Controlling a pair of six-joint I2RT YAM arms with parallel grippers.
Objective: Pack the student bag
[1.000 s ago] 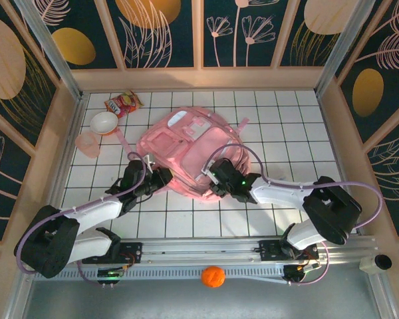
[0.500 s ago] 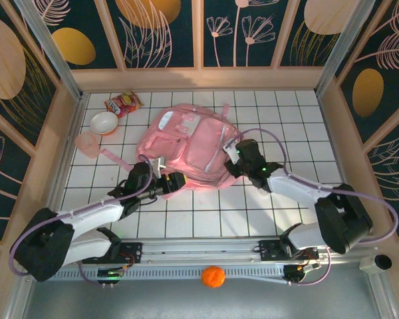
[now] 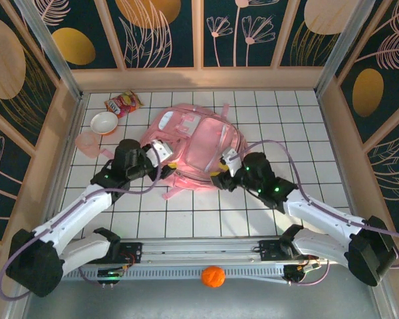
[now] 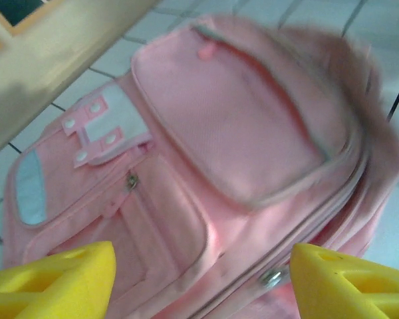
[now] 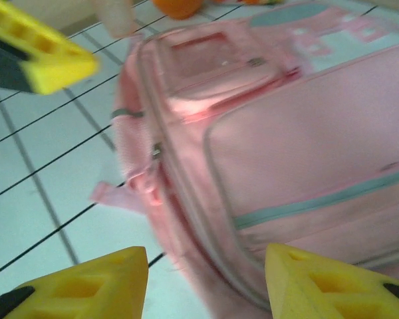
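The backpack (image 3: 193, 143) has been released and is left flat on the counter (image 3: 292, 119). On the left gripper (image 3: 161, 151) and right gripper (image 3: 221, 171) the jaws are parted, empty; opening it is judged next

Student bag (image 3: 196, 143): large backpack in light-pink fabric. Lies flat, front face up, near the middle of the white tiled table (image 3: 292, 126), set at a slight diagonal to the grid lines. Carries several zippered pockets (image 4: 233, 126) stacked on the front panel, edged with grey-green piping. Bears a white patch (image 4: 110, 123) with pink studs and a pale-blue patch at the far-left end. Trails a pink strap (image 3: 175, 193) off the near edge onto the tiles.
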